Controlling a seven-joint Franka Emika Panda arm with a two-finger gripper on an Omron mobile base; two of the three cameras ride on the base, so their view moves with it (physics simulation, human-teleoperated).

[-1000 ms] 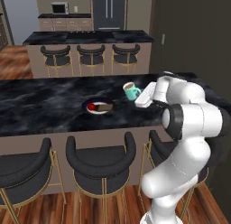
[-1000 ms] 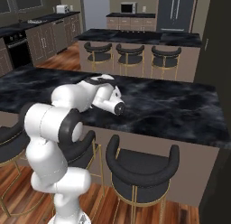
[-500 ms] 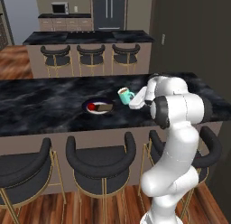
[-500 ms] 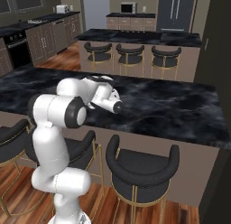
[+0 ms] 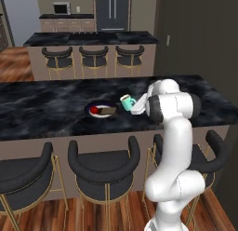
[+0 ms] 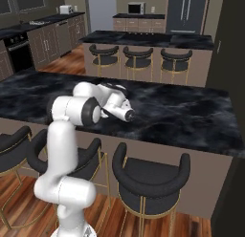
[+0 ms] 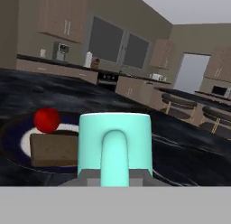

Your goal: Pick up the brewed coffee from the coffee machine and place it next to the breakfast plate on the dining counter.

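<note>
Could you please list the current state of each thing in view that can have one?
Small teal mug with side handle: tilted, held by its handle above the counter, beside the plate.
Gripper: shut on the mug's handle.
Small round dark-rimmed white plate: flat on the counter, carrying a red item and a brown piece of food.
Black white-veined marble dining counter: bears the plate.

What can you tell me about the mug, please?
The mug is small, teal and glossy, with a looped side handle that faces the hand camera. It is tilted, held in the shut gripper, just right of the plate at the counter. Brown coffee can be seen inside it.
</note>
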